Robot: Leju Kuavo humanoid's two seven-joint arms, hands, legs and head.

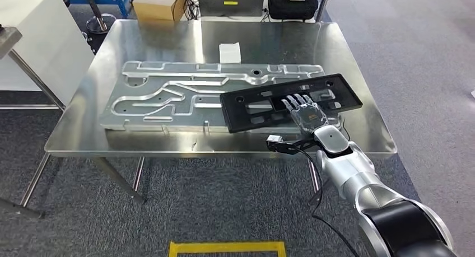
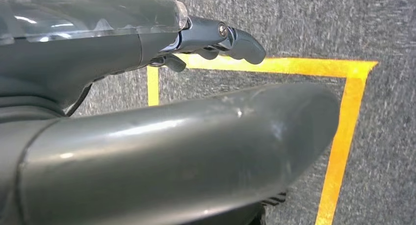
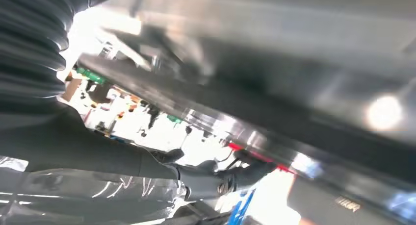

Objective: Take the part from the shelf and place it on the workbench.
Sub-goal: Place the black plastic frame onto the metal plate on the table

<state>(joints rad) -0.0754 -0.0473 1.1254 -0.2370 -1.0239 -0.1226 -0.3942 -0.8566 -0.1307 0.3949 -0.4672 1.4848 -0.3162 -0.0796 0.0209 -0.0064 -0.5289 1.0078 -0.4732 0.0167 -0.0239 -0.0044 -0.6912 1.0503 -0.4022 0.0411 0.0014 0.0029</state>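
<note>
A long black plastic part (image 1: 263, 103) with several cut-outs lies slanted across the right end of a large machined aluminium plate (image 1: 168, 97) on the steel workbench (image 1: 168, 38). My right hand (image 1: 305, 112) reaches over the part's near edge and rests open on it, with the fingers stretched flat on top and the thumb hidden beneath. In the right wrist view the right hand (image 3: 98, 161) sits close under a dark blurred band, the part (image 3: 294, 122). My left hand (image 2: 147, 137) hangs over the floor, holding nothing.
A small white block (image 1: 229, 51) sits on the workbench behind the plate. A cardboard box (image 1: 158, 4) and a black bag (image 1: 292, 2) stand on the floor beyond the table. Yellow floor tape (image 1: 227, 247) marks a square in front of it.
</note>
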